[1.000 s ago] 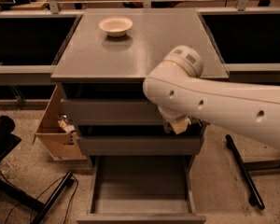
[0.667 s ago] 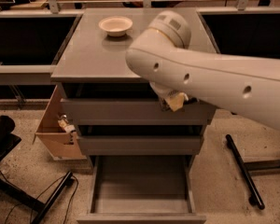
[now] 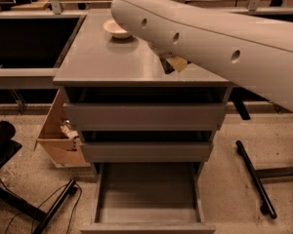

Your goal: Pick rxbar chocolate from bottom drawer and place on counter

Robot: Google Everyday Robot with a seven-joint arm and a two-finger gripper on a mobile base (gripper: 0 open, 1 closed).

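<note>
The pincer (image 3: 172,63) is held over the counter (image 3: 97,62), right of the bowl (image 3: 116,28); its state cannot be told. No rxbar chocolate is seen in the bottom drawer (image 3: 146,194), well below the bowl; if carried, it should be lowered flat, clear of the bowl

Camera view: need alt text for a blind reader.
The robot's white arm reaches from the right over the grey counter, its gripper low above the counter near its front edge, largely hidden under the arm. The bottom drawer stands open, showing only its grey floor; a white bowl sits at the counter's back.
</note>
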